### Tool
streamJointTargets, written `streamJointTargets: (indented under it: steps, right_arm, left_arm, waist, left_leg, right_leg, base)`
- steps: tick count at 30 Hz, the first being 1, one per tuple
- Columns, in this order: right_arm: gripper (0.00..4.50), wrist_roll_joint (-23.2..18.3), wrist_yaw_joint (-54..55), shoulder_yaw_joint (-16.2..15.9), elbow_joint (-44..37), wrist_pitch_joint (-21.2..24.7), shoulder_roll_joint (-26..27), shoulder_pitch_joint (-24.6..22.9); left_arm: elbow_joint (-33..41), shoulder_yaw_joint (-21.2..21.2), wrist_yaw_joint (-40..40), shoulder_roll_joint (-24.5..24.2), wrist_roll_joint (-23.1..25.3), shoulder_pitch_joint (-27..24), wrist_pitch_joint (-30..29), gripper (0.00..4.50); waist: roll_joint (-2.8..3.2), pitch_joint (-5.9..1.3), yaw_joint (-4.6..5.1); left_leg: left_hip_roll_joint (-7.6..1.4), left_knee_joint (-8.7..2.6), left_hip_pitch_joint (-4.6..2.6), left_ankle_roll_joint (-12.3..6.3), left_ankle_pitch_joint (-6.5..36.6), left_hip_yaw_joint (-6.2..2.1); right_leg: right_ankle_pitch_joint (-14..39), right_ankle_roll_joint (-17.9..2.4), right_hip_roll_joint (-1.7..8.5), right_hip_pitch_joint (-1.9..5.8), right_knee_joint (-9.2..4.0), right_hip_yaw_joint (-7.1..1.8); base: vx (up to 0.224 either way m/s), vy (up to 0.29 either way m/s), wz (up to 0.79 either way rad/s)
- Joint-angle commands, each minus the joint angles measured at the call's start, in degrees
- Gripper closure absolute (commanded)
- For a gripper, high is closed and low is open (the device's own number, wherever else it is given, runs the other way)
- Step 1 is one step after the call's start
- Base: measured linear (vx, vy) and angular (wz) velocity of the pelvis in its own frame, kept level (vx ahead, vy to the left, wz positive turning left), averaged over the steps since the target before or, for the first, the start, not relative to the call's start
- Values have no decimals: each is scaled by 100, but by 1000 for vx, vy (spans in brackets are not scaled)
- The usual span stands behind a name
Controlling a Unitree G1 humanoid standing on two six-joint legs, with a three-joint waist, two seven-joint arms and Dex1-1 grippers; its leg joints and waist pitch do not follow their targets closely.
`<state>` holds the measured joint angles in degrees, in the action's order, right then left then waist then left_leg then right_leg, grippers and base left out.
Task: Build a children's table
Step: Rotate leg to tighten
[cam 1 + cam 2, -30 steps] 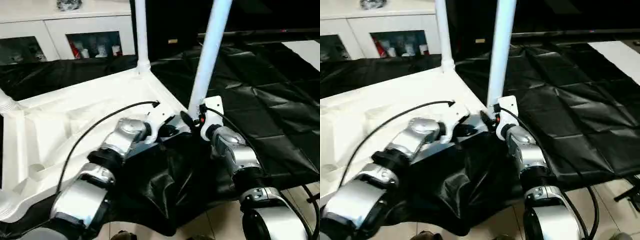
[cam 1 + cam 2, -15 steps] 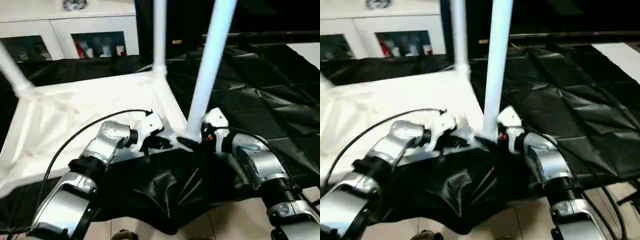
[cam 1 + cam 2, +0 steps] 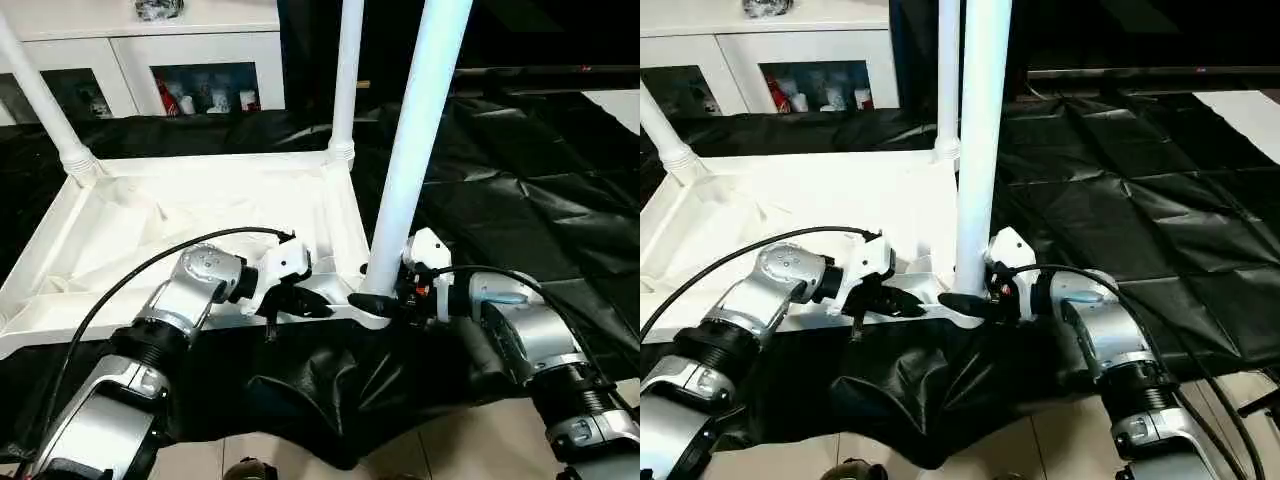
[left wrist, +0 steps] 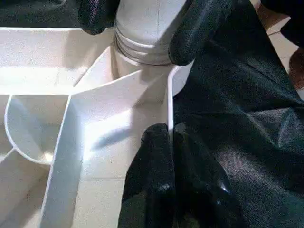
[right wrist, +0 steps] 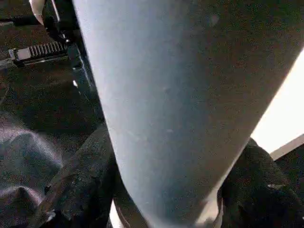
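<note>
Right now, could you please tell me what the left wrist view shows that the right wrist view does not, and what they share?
Left wrist view alone: the left tool, shut on the thin rim of the tabletop, with the ribbed underside and the threaded collar where the near leg sits in its corner socket.

Right wrist view alone: a close look up the leg's smooth shaft, with a dark finger of the right tool on either side.

Both share: that leg, the right tool around its base, and the black sheet.
</note>
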<state>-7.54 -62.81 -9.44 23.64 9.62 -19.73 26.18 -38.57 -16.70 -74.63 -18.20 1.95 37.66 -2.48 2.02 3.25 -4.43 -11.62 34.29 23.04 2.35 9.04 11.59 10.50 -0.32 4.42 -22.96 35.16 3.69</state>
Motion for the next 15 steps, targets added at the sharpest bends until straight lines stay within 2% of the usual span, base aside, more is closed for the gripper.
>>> streamJointTargets:
  steps: [1,3,5,6,8,9,10,11,12,15]
  right_arm:
    - [194,-23,140,-87,-52,0,125,-31]
    - [196,102,594,-7,157,-111,311,18]
    - [196,212,1341,176,523,-71,596,161]
    - [196,244,1711,274,704,-83,754,239]
    - [196,210,2517,524,1047,56,1136,425]
    - [196,210,2517,524,1047,56,1136,425]
    - [196,173,2906,634,1202,89,1341,525]
    - [197,146,3461,778,1428,135,1578,675]
    - [197,146,3461,778,1428,135,1578,675]
    - [203,167,4127,926,1751,101,1882,887]
  left_arm:
    - [129,5,209,169,-60,92,-35,450]
    - [-51,158,677,363,-67,220,-140,450]
    - [-281,315,1246,577,-38,402,-284,450]
    - [-402,379,1519,678,-16,501,-363,450]
    - [-667,493,2141,890,35,720,-522,450]
    - [-667,493,2141,890,35,720,-522,450]
    - [-790,537,2445,997,63,825,-569,450]
    - [-930,582,2804,1120,98,943,-609,450]
    - [-930,582,2804,1120,98,943,-609,450]
    - [-1112,637,3294,1289,155,1094,-638,450]
  waist:
    - [-83,-421,22]
    - [-97,-414,32]
    - [-98,-406,62]
    - [-110,-404,81]
    - [-96,-406,146]
    - [-107,-412,149]
    - [-93,-417,142]
    - [-66,-413,182]
    - [-83,-439,177]
    - [-65,-468,197]
  left_leg:
    - [-207,-380,-192,-258,1237,-104]
    - [-204,-381,-197,-226,1277,-100]
    - [-177,-386,-204,-110,1383,-111]
    - [-175,-395,-205,-82,1438,-123]
    - [-164,-392,-208,-18,1459,-133]
    - [-158,-394,-198,-38,1386,-130]
    - [-164,-390,-202,-68,1354,-131]
    - [-159,-388,-192,-79,1313,-121]
    - [-151,-386,-187,-94,1246,-133]
    - [-152,-356,-165,-256,879,-112]
  right_leg:
    - [1218,-1314,391,212,-430,-251]
    - [1309,-1299,392,200,-443,-254]
    - [1644,-1223,401,197,-481,-247]
    - [1755,-1173,405,207,-499,-242]
    - [1785,-1184,400,192,-496,-241]
    - [1714,-1165,396,212,-499,-238]
    - [1637,-1167,398,214,-499,-242]
    - [1485,-1213,385,190,-486,-255]
    - [1352,-1227,386,232,-471,-237]
    - [647,-1360,372,252,-403,-245]
  base:
    - [0,0,0]
    - [0,0,0]
    - [0,0,0]
    - [0,0,0]
    - [0,0,0]
    - [0,0,0]
    - [0,0,0]
    - [0,0,0]
    - [0,0,0]
    - [0,0,0]
